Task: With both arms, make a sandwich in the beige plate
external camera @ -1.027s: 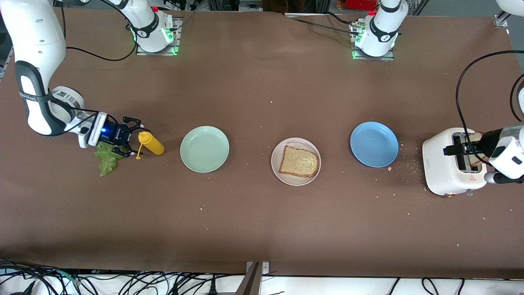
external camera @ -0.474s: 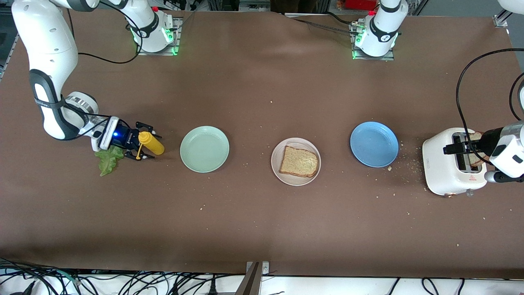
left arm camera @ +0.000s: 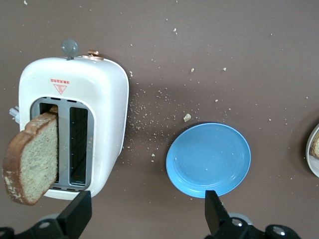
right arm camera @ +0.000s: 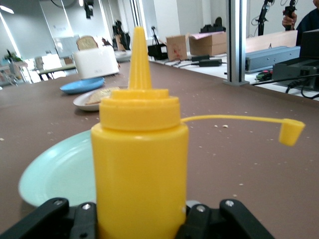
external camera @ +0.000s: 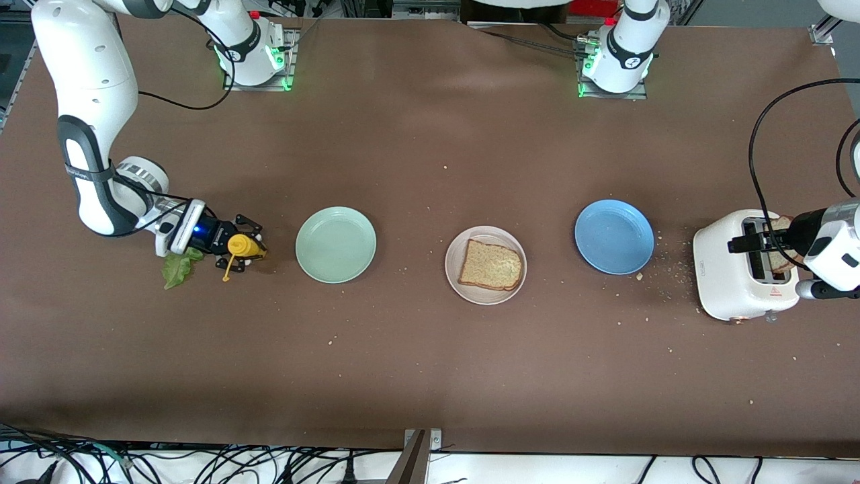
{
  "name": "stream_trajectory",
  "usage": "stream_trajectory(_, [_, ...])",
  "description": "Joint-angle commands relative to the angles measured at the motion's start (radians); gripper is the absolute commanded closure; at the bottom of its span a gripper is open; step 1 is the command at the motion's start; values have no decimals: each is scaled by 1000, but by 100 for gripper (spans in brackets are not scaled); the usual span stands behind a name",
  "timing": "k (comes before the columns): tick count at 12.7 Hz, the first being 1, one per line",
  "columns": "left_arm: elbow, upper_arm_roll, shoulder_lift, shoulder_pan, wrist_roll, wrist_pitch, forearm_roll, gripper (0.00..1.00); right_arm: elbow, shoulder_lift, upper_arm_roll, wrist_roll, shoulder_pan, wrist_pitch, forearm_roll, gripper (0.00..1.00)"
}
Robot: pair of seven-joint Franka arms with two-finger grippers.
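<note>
The beige plate (external camera: 457,284) sits mid-table with one toasted bread slice (external camera: 490,265) on it. A second slice (external camera: 781,243) stands in the white toaster (external camera: 725,282); it also shows in the left wrist view (left arm camera: 30,159). The lettuce leaf (external camera: 176,267) lies on the table at the right arm's end. My right gripper (external camera: 240,245) is low beside the lettuce, shut on an upright yellow squeeze bottle (right arm camera: 139,164) with its cap hanging open. My left gripper (external camera: 736,246) hangs open and empty over the toaster, its fingers (left arm camera: 75,216) wide apart.
A mint-green plate (external camera: 336,244) lies between the bottle and the beige plate. A blue plate (external camera: 614,236) lies between the beige plate and the toaster. Crumbs are scattered around the toaster. A black cable (external camera: 759,154) loops above the toaster.
My right gripper has slid off the lettuce toward the mint-green plate and closed its fingers around the yellow bottle. The left arm has not moved.
</note>
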Motion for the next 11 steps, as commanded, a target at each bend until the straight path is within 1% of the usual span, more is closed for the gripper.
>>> stream_trajectory(1, [-14, -4, -24, 0, -10, -13, 30, 0, 28, -76, -8, 98, 88, 175, 13, 100])
stream_trajectory(4, [-14, -4, -24, 0, -12, -13, 30, 0, 43, -157, -8, 245, 229, 444, 10, 100])
stream_trajectory(5, [-14, -4, -24, -1, -12, -13, 30, 0, 66, -168, -9, 301, 276, 528, 4, 100])
stream_trajectory(8, [-14, -4, -24, -1, -12, -13, 30, 0, 155, -161, -8, 466, 401, 722, 1, 100])
stream_trajectory(9, [-14, -4, -24, -1, -12, -14, 30, 0, 187, -156, -9, 526, 439, 788, -25, 100])
stream_trajectory(11, [-14, -5, -24, -1, -16, -24, 33, 0, 238, -139, -6, 681, 514, 930, -144, 100])
